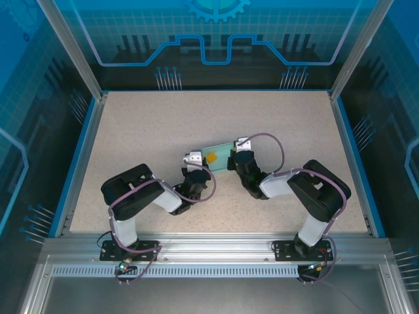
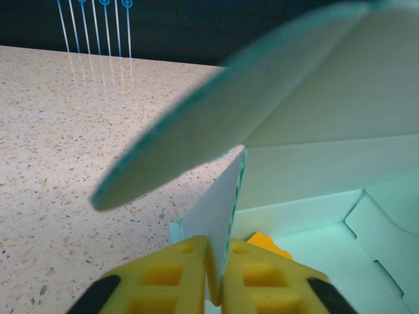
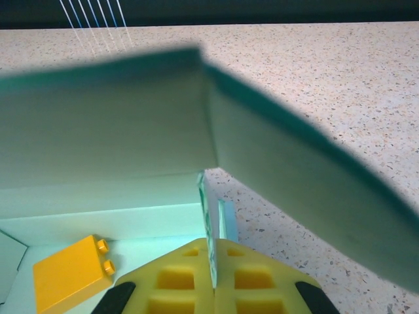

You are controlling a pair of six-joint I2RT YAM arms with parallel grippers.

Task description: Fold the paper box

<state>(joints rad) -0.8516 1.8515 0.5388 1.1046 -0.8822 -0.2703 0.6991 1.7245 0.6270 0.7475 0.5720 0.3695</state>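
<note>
On the speckled beige table, edged in blue, the two arms reach in from a slotted metal rail at the near side and meet close to the middle. Metal posts stand at the corners. See-through blue wall panels with printed line patterns close the space at the back and sides.

Between the two arm heads sits the paper box, a pale blue-green card shape lying a little near of the table's centre. From above, the heads cover both of its ends, so its full outline is hard to make out.

The left gripper has a thin upright card wall of the box between its slightly open yellow fingers. The fingers don't seem pressed flat against both faces of the card, though the bottom of the picture cuts them off.

The right gripper is closed on another card wall, whose edge stands in the narrow slit between its fingers.

A big blurred flap hangs across the front of each wrist view and hides much of the box behind it. Inside the box lies a small orange block with two studs on one side. In the left wrist view the gripper's right finger half hides it. Folded inner panels and a notched tab show on the box floor.
</note>
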